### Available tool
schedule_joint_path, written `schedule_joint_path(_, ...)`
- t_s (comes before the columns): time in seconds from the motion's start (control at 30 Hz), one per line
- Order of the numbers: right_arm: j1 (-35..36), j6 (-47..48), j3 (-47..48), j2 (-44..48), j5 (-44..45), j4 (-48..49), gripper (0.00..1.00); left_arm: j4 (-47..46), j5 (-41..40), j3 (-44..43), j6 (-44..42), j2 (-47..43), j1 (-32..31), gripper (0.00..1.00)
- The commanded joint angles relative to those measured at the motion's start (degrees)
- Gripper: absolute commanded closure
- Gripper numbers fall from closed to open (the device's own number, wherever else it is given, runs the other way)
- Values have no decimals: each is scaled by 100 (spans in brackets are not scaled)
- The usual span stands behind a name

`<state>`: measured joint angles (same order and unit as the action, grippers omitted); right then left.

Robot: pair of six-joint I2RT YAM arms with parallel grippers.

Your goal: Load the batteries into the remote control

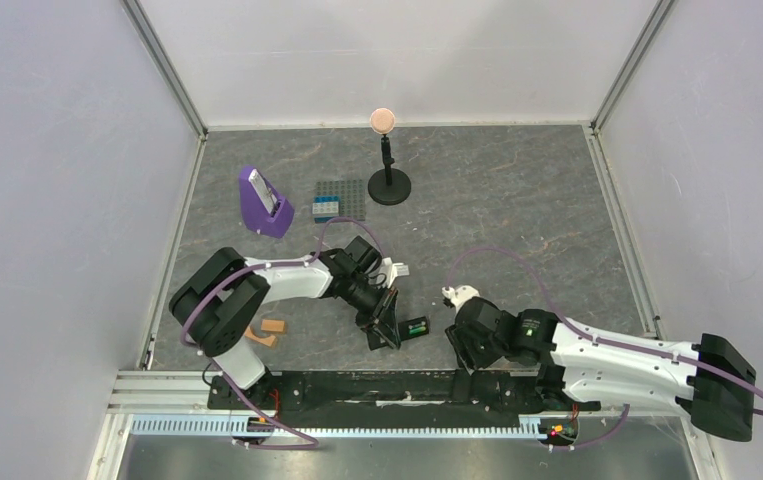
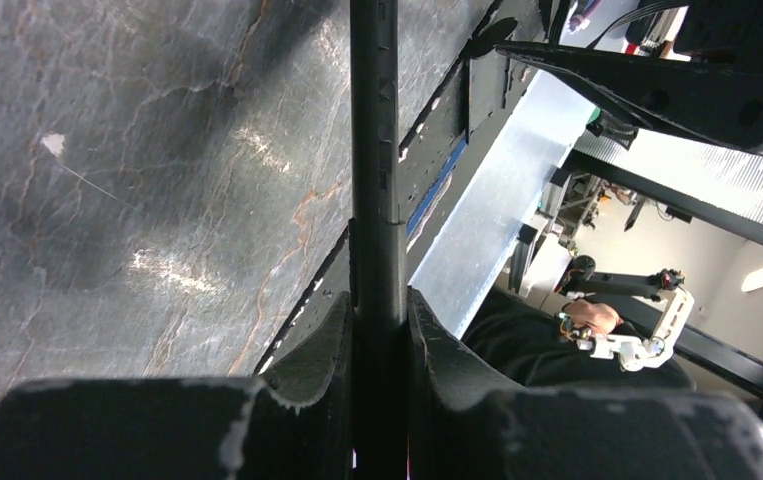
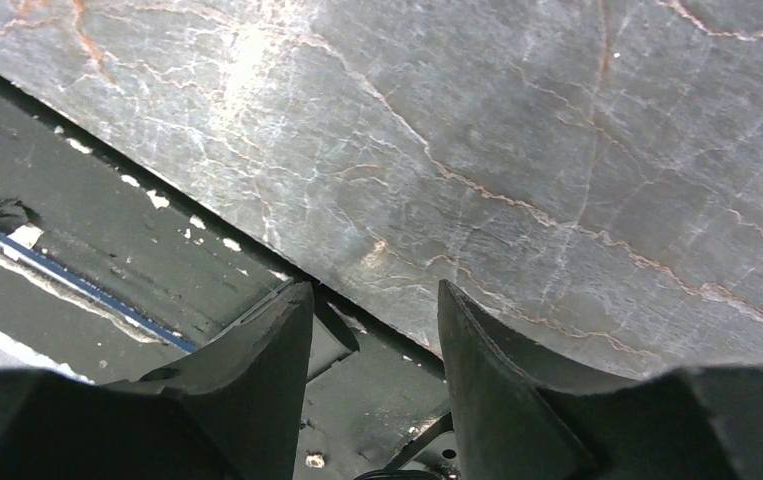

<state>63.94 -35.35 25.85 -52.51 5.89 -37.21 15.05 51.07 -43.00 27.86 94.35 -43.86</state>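
Left gripper (image 2: pixel 378 320) clamps the remote control (image 2: pixel 375 150), green battery (image 1: pixel 418 327) already loaded in its open compartment; right gripper (image 3: pixel 375 320) gapes empty.

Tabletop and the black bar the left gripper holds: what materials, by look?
Grey veined tabletop: stone or stone-print laminate, can't tell; soft glare, rusty veins. Slim black bar in left gripper: probably moulded plastic, satin; a part seam crosses it.

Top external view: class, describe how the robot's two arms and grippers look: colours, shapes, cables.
Both the left arm and right arm have white shells between bulky black joints, with purple cables looping alongside. The left gripper and right gripper have curved black fingers; the left's edges are chipped pale.
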Motion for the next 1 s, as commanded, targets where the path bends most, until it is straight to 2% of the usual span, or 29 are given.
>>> schedule_joint_path(0.0,-17,257,180,87,-366,46,50,508,238,-289,-544,132,-18,85)
schedule_joint_path(0.17,-14,567,64,-109,-926,102,58,506,245,-292,-564,158,-18,84)
schedule_joint_path(0.43,-5,855,26,-339,-1047,137,61,823,316,-480,-799,332,-12,83)
schedule_joint_path(0.77,4,622,29,-423,-625,398,99,1598,334,-866,-1412,748,149,78)
schedule_joint_path(0.97,-5,351,255,-62,8,478,100,1807,245,-985,-1651,871,270,66)
